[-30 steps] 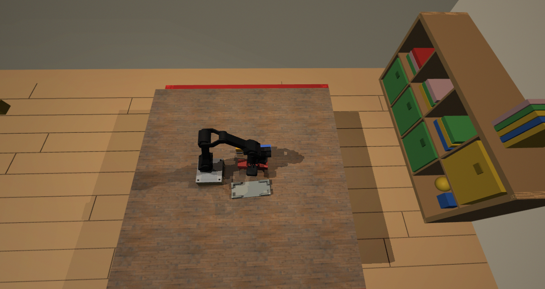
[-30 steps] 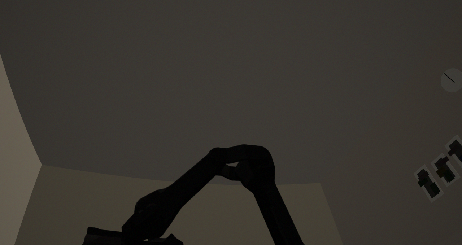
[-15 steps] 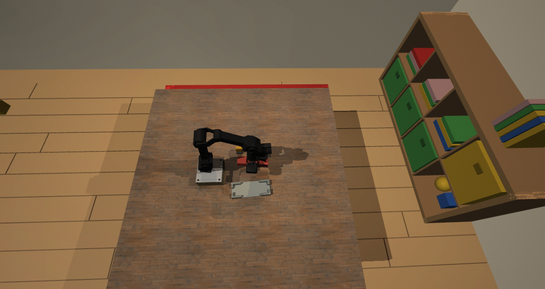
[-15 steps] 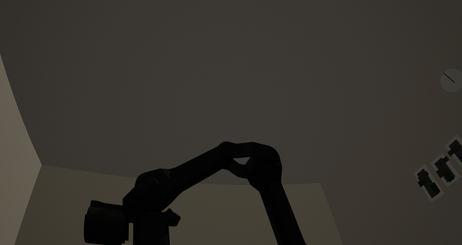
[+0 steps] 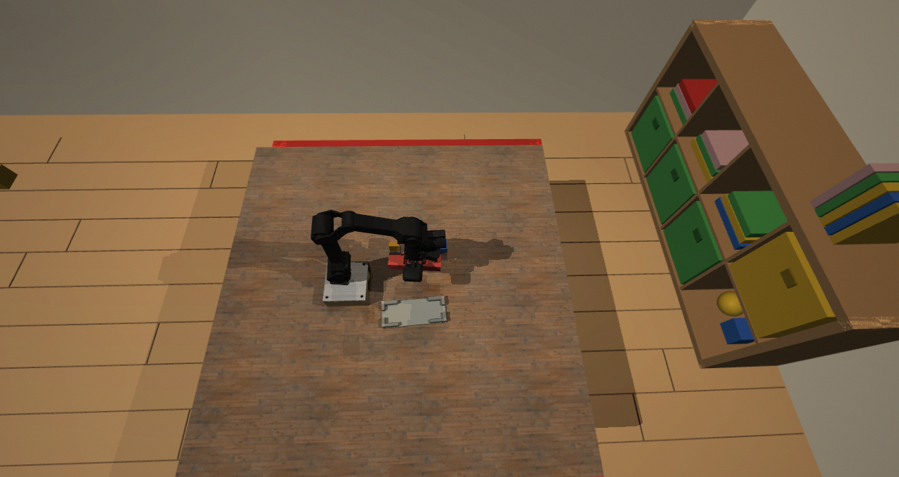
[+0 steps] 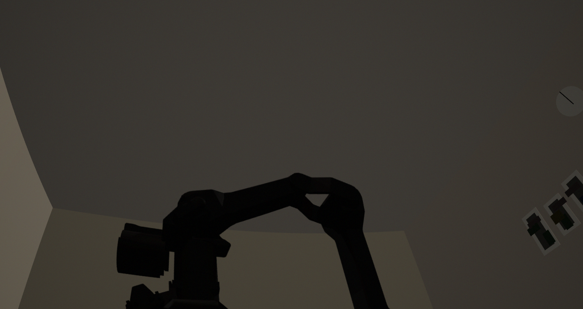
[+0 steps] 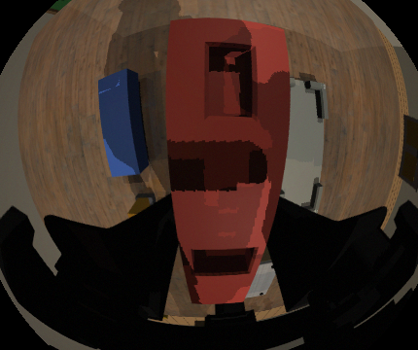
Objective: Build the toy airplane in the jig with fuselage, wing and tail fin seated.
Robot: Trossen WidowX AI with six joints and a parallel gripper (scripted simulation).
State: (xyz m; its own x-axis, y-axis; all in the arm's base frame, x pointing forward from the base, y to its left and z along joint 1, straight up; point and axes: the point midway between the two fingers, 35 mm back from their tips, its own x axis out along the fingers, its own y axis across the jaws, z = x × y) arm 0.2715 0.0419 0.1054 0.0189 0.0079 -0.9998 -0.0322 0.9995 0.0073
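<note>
Long red block fuselage, two rectangular sockets on top (image 5: pixel 396 260) (image 7: pixel 228 131), is pinched across its flanks by the black parallel-jaw gripper (image 7: pixel 220 194). It's over the tabletop (image 5: pixel 377 398), on the red-strip edge's side of the pale grey jig (image 5: pixel 413 311) (image 7: pixel 306 141), not in the cradle. Blue block (image 5: pixel 443 249) (image 7: pixel 121 123) and yellow piece (image 5: pixel 394 246) (image 7: pixel 142 206) lie apart from it.

Handling, my read: rigid, light, not fragile; smooth sides could slip. Grip sits near mid-length, between the two sockets, so the wide nose should not droop much. Mid-length, below the socket rims, should balance well.
</note>
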